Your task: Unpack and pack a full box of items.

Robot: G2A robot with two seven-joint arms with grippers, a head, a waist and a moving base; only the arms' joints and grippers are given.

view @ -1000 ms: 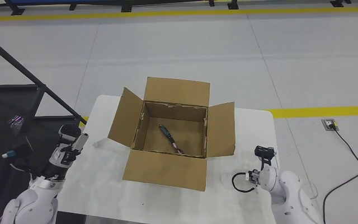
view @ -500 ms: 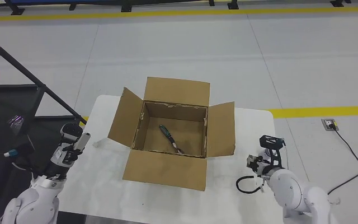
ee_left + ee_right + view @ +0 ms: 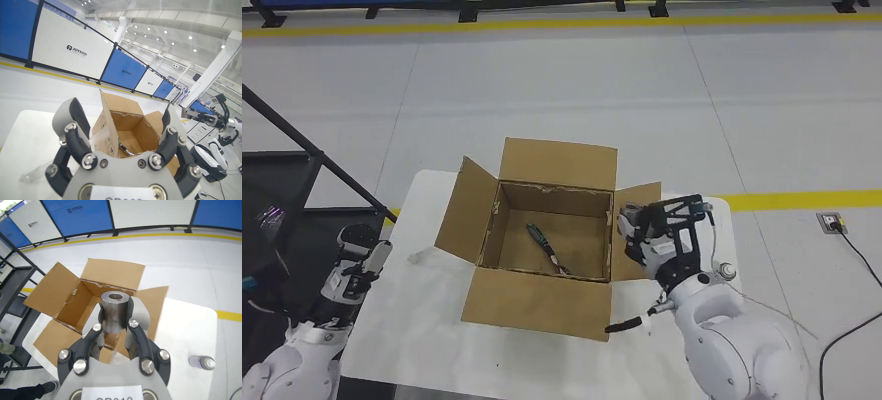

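Box (image 3: 537,300) of brown cardboard sits in the middle of the white table (image 3: 422,330), and all four of its flaps are folded out. We see one thin tool (image 3: 547,248) with a dark green handle lying on the bottom of the box.

We see the right gripper (image 3: 115,310) up in the air over the box's right flap. Its jaws pinch a short, fat metal tube (image 3: 114,311) with a round hole through its middle. The tube stands upright between the two fingers and hangs over the box's right edge.

We see the left gripper (image 3: 121,111) off to the left of the box, well apart from it. Its jaws are spread wide with nothing between them, and they point up and toward the back.

A little scrap of clear plastic (image 3: 417,257) lies on the table near the box's left flap. A small bottle (image 3: 201,362) with a silver cap stands upright on the table, to the right of the box.
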